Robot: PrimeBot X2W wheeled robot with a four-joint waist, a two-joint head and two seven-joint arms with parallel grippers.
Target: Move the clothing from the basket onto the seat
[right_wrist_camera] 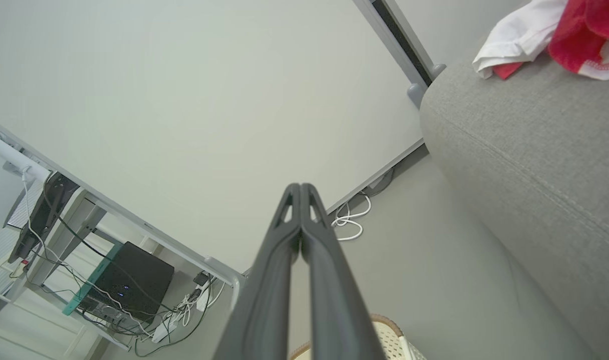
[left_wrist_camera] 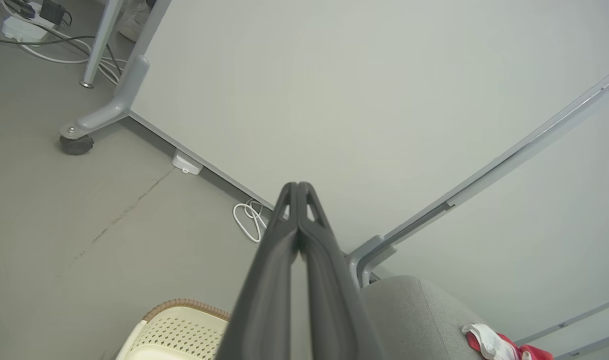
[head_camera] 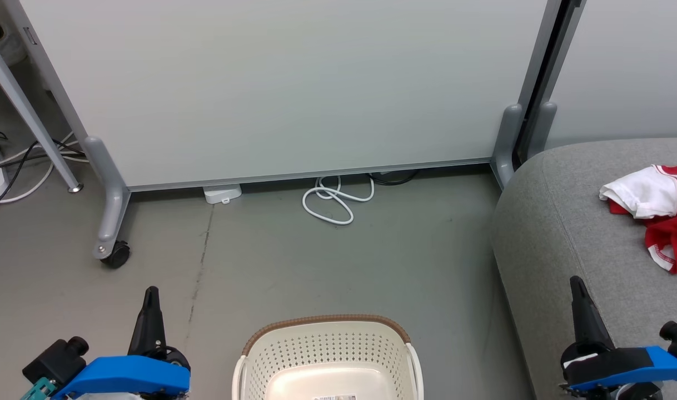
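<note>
Red and white clothing (head_camera: 658, 211) lies bunched on the grey seat (head_camera: 566, 222) at the right; it shows too in the left wrist view (left_wrist_camera: 499, 345) and the right wrist view (right_wrist_camera: 559, 35). The cream basket (head_camera: 327, 355) with a brown rim stands on the floor at the bottom centre, and its visible inside holds no clothing. My left gripper (head_camera: 151, 293) is shut at the lower left, left of the basket, holding nothing. My right gripper (head_camera: 576, 283) is shut at the lower right, over the seat's front part, holding nothing. Both wrist views show the fingers (left_wrist_camera: 298, 187) pressed together (right_wrist_camera: 300, 187).
A pale partition panel on grey wheeled feet (head_camera: 113, 244) stands behind the basket. A coiled white cable (head_camera: 333, 200) and a white adapter (head_camera: 223, 194) lie at its base. More cables and a metal leg (head_camera: 38, 139) are at the far left. Bare grey floor (head_camera: 316, 261) lies between basket and panel.
</note>
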